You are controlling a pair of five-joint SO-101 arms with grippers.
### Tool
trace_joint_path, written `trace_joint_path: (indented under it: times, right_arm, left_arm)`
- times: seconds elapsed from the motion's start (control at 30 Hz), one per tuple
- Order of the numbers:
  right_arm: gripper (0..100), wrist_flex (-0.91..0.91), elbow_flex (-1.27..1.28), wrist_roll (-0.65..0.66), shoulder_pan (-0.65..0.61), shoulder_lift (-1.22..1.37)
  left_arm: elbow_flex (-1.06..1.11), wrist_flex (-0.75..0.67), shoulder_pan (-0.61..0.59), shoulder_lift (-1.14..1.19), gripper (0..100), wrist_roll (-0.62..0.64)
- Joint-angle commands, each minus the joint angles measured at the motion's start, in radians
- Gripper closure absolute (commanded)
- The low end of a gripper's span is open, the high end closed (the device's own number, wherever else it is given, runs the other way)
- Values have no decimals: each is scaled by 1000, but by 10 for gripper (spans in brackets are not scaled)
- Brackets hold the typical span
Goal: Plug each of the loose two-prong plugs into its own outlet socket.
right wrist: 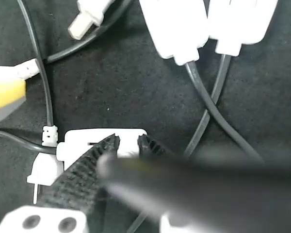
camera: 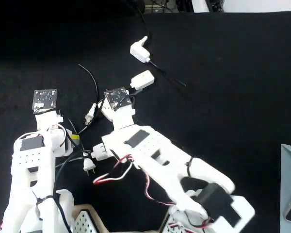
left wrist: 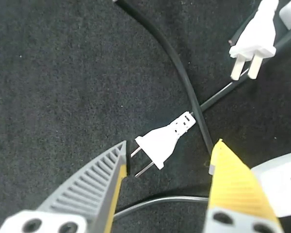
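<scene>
Tight near loose plug [left wrist: 160, 143]: black cable [left wrist: 182, 77] crosses alongside; room over mat [camera: 242, 97] at far right.

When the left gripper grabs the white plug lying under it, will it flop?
The white two-prong plug looks small and moulded hard, so probably light and stiff. Its thin black cord lies loose, so it would likely dangle and drag behind.

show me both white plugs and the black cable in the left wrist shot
nearer white plug [left wrist: 160, 142], left wrist view, its body
farther white plug [left wrist: 257, 34], left wrist view, its body
black cable [left wrist: 172, 58], left wrist view, curved stretch
</scene>
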Motion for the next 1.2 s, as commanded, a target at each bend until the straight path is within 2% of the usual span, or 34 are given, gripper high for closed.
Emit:
trace_joint_path:
  times: [0.0,0.13,0.37,0.47,0.57,0.63,0.8,0.9,1.0,1.17]
  right_arm:
    - [987,49,-28,-2,-35,56]
    - [987,64,-28,26,-86,61]
    - [982,69,-42,152,-91,2]
    - [982,150,-77,187,-91,-97]
    - [972,282,-151,192,-87,-223]
    - [913,379,-208,192,-87,-305]
    - [685,529,-259,192,-83,-443]
    - [626,548,-234,192,-83,-472]
    - [642,554,-203,192,-83,-484]
    - [711,628,-203,192,-83,-593]
  left_arm:
    - [-7,-15,-12,-18,726,3]
    - [-7,-15,-12,-18,726,3]
    - [-13,-15,-13,-21,721,3]
    - [-25,-15,-27,-23,719,2]
    - [-41,-9,-25,-23,666,2]
    - [-44,-8,-18,-23,636,2]
    - [-84,31,22,-23,634,-35]
    - [-142,104,41,-23,634,-55]
    - [-202,175,41,-23,637,-83]
    - [-262,262,42,-23,638,-209]
